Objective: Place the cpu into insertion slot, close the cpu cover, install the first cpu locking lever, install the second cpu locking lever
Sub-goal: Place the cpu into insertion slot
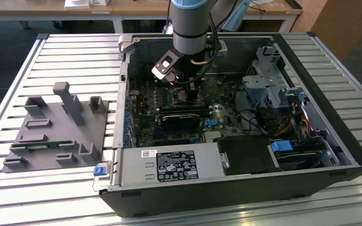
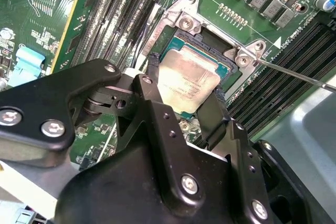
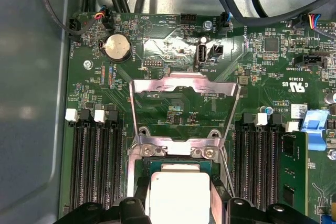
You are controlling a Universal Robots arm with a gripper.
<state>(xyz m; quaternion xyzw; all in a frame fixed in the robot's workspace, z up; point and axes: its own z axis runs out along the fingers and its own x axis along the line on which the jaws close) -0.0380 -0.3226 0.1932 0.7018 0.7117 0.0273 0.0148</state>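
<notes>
My gripper is down inside the open computer case, over the motherboard. Its two black fingers flank the cpu, a square chip with a silvery top, and press on its opposite edges. The cpu lies level in or just above the insertion slot, whose black edge and metal rim show around it. In the first wrist view the cpu sits between the fingertips, and the cpu cover, a silver frame with a window, stands swung open beyond the slot. A thin wire locking lever angles away from the slot.
Rows of black memory slots run along both sides of the socket. A grey power supply and drive cages fill the case's near and right parts. A grey fixture block stands on the slatted table at the exterior view's left.
</notes>
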